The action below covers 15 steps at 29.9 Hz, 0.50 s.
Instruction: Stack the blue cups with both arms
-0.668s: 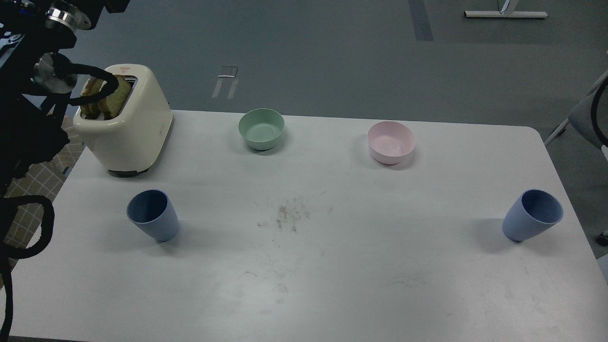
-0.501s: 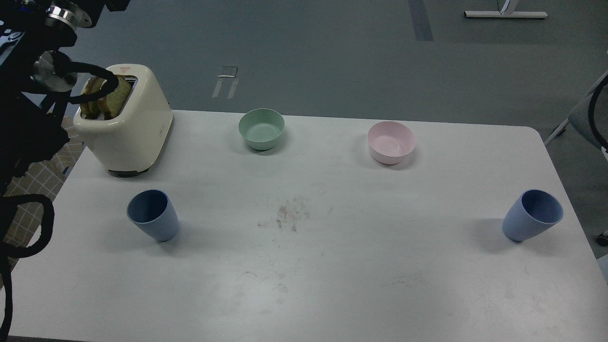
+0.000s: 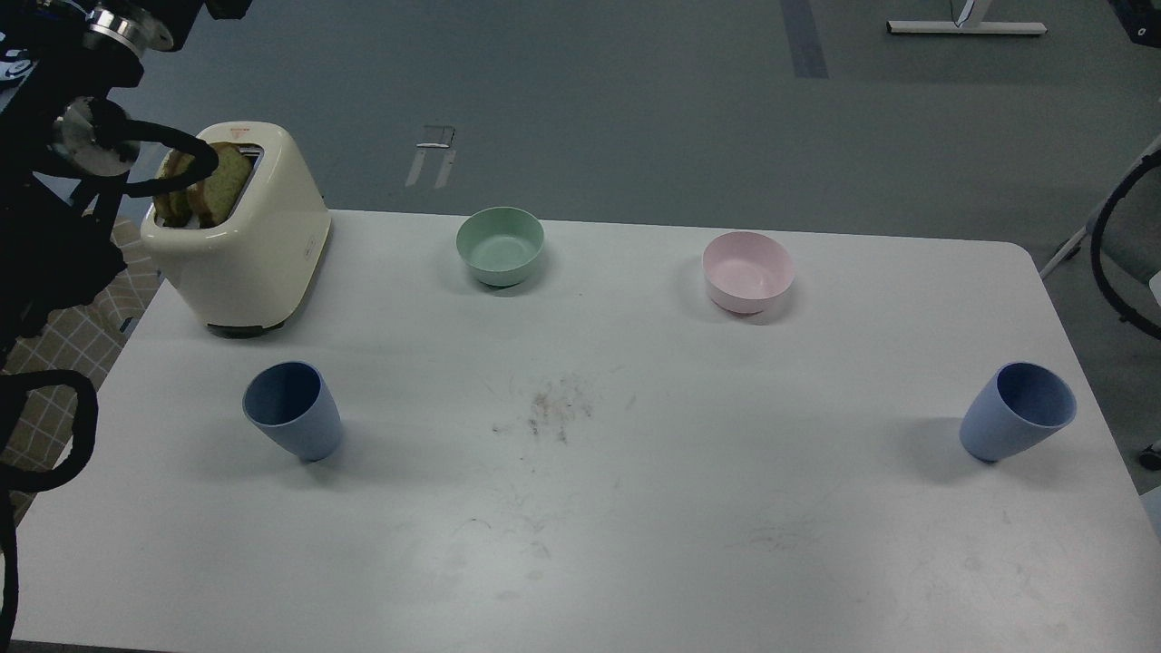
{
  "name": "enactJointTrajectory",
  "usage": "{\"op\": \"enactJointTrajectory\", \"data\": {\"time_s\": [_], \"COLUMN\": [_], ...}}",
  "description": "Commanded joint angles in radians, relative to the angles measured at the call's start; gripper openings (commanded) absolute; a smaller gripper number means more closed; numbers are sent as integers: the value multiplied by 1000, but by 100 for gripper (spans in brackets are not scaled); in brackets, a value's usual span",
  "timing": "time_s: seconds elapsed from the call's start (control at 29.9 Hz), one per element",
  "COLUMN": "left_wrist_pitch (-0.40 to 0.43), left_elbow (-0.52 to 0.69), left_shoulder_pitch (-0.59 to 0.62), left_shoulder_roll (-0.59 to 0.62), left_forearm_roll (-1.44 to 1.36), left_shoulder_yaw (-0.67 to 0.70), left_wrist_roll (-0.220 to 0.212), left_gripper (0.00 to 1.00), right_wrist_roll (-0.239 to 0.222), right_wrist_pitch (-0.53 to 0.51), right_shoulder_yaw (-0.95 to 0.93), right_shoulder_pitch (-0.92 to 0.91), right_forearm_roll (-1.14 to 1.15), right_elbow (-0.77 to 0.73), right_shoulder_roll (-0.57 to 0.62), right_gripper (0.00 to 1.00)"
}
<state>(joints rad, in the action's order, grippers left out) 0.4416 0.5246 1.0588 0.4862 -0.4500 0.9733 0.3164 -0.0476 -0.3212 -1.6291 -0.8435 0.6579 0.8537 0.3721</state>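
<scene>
Two dusty-blue cups stand upright and apart on the white table (image 3: 635,508). The left cup (image 3: 293,411) is at the front left, in front of the toaster. The right cup (image 3: 1018,413) is near the table's right edge. My left arm (image 3: 54,181) rises as a black jointed mass with silver discs along the left edge and runs out of the top left corner; its fingers do not show. Of my right arm only a black cable loop (image 3: 1108,263) shows at the right edge and a black part in the top right corner. Neither gripper is near a cup.
A cream toaster (image 3: 245,245) with bread slices stands at the back left, close to my left arm. A mint-green bowl (image 3: 500,245) and a pale pink bowl (image 3: 747,271) sit along the back. Crumbs (image 3: 553,410) lie mid-table between the cups.
</scene>
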Motion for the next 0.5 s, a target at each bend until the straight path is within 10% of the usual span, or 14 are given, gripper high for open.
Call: {"op": "enactJointTrajectory", "data": {"time_s": [0.0,0.47], "left_wrist_pitch": [2,47], "left_elbow": [-5,106], "left_shoulder_pitch": [4,-80], "left_shoulder_roll": [3,37], "left_forearm_roll": [-1,-105], "left_shoulder_yaw": [-1,-24], "left_wrist_roll": [-2,56], "left_gripper": [98,97], "right_wrist_roll": [2,2], "right_wrist_pitch": [1,-42], "right_shoulder_yaw": [0,-5], "right_shoulder_pitch": [26,76], "right_forearm_roll": [-15,-29], "right_elbow": [4,42], "right_shoulder_roll": [-9,-10], "right_gripper": [100,100]}}
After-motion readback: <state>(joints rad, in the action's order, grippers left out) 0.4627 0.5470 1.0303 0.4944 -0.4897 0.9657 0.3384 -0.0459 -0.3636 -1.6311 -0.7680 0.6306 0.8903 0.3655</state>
